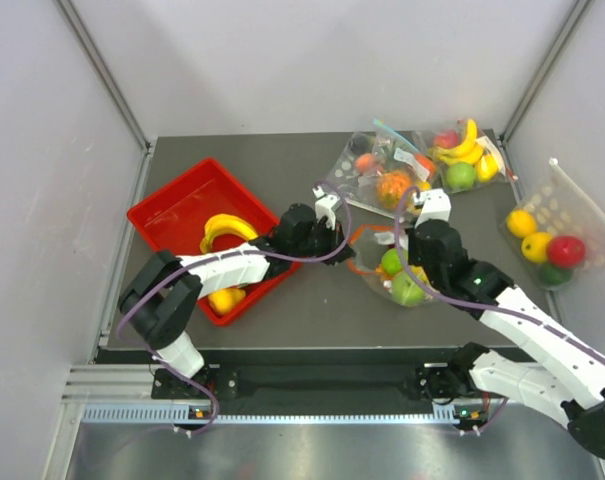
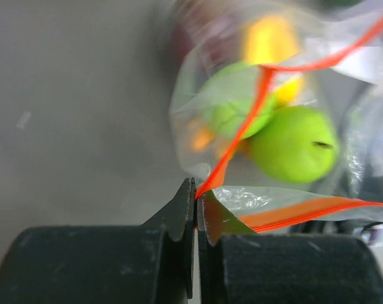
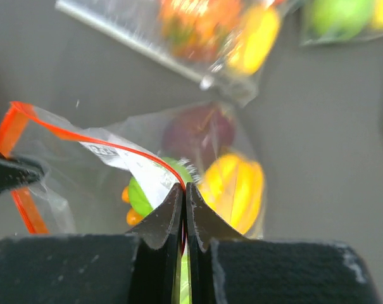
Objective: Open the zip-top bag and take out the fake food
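Left tool (image 2: pixel 196 190) clamped on the orange-red zip strip (image 2: pixel 242 123), right tool (image 3: pixel 183 190) clamped on the opposite lip; zip-top bag (image 2: pixel 194 126) mouth spans left-right between them mid-bench (image 1: pixel 312 300), fake food (image 2: pixel 292 145) inside, nearer the right arm.

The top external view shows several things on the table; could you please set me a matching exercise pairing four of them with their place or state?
1. zip-top bag
2. left gripper
3. red bin
4. yellow banana

a. lies in the red bin
b. left side of the table
c. holds green apples
d. shut on the orange-red zip strip

Pairs: 1-c; 2-d; 3-b; 4-a.
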You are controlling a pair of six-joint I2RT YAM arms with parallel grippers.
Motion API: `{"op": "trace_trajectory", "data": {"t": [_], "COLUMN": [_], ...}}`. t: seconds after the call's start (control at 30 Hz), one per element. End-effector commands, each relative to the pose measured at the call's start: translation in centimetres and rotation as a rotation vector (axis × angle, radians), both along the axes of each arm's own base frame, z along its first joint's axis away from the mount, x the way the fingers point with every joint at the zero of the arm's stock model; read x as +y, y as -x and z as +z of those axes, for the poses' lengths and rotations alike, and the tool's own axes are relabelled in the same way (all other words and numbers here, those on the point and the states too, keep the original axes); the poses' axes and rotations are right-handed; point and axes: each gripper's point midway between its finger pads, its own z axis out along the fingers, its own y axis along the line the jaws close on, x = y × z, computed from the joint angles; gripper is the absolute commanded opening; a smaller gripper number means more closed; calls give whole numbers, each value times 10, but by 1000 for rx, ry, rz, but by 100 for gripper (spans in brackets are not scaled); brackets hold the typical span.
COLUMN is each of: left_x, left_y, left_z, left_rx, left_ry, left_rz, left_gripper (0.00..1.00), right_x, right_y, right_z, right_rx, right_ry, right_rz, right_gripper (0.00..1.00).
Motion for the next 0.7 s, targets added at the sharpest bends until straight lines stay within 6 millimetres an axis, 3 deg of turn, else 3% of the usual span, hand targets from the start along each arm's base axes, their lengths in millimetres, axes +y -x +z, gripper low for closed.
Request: {"op": "trace_trajectory", "data": {"t": [0.0,0.23,0.3,0.33,0.37,0.43,0.5,0.53,0.6,0.67], "left_x": [46,91,90,88,86,79,73,73,72,69], "left_y": [0,18,26,30,34,49,59,66,75,87], "left_z": [-20,-22,-7,-4,13,22,51,52,72,65], "left_rx": [4,-33,-97,-125,-183,-230,-300,-312,-377,-405], "left_ry": [-198,-399,-389,-379,-348,-305,-202,-177,-103,-89], "left_rz": [135,254,250,239,220,171,145,123,84,5], "left_gripper": [0,3,17,33,39,53,63,71,75,77], "right_x": [39,76,80,81,82,81,80,78,78,77], "right_y": [0,3,4,5,5,8,9,10,11,12], "right_z": [-8,-14,-11,-8,-3,-1,4,4,7,9], "right_rx": [-2,21,19,14,5,4,-2,1,-5,-7], "right_ry": [-127,-125,-124,-129,-136,-137,-139,-135,-142,-148], "right_rz": [83,147,153,156,155,159,160,158,160,164], "right_gripper": [0,0,0,0,0,0,0,0,0,0]}}
